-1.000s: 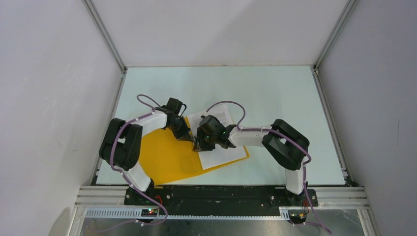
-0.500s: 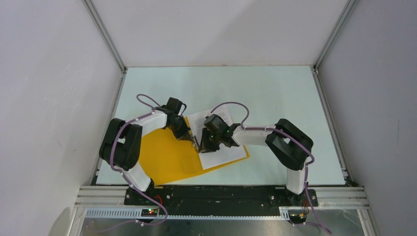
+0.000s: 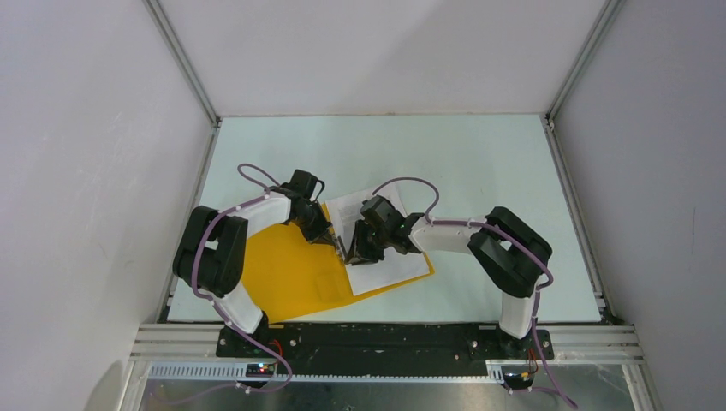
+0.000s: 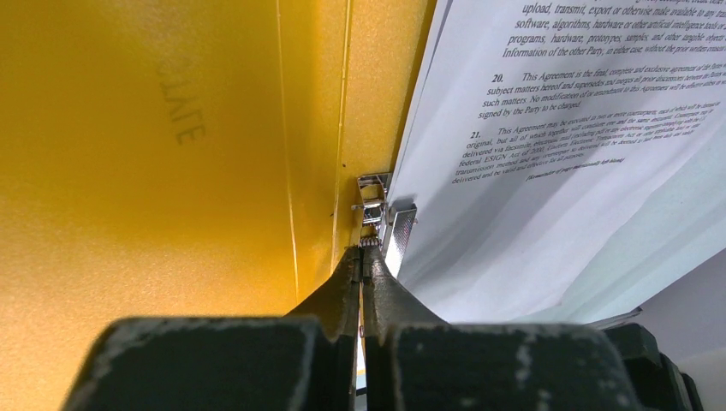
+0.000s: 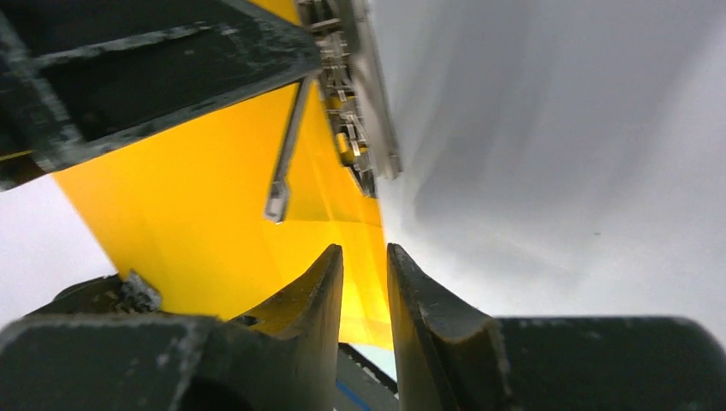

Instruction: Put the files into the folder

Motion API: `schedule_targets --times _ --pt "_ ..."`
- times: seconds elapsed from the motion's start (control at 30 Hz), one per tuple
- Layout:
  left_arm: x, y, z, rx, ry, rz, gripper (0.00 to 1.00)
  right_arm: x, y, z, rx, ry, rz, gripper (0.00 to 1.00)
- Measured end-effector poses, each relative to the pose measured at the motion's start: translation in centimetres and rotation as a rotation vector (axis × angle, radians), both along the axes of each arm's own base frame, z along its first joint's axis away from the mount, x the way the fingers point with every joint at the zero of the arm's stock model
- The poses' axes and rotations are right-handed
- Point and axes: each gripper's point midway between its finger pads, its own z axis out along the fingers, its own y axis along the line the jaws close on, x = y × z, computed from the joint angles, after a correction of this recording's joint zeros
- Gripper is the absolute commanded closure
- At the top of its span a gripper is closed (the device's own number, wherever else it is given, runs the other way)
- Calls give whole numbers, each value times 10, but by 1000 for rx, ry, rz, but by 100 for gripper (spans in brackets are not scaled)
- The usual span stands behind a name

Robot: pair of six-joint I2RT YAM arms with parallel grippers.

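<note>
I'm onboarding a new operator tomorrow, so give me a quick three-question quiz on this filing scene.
1. True or false: the folder lies open.
2. Seen from above, on which half of the folder do the files lie? A) left B) right
3. Fill in: the left tool is shut, its tip at the folder's metal ____.
Key: 1 true; 2 B; 3 clip.

Left arm (image 3: 224, 250) bent, reached inward; left gripper (image 4: 363, 257) angled down, jaws pressed fully together. Right arm (image 3: 507, 257) folded, reached leftward; right gripper (image 5: 365, 261) jaws parted by narrow gap. Tips close together.
</note>
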Motion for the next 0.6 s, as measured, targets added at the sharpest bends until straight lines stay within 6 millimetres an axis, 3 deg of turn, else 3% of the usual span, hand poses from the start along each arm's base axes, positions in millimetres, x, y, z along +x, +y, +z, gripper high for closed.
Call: schedule_targets --times 0.3,0.6 --pt "0 0 0 1 0 0 100 9 13 39 134 -2 -49 64" --pt "0 0 0 1 0 0 100 18 24 52 209 21 -112 64"
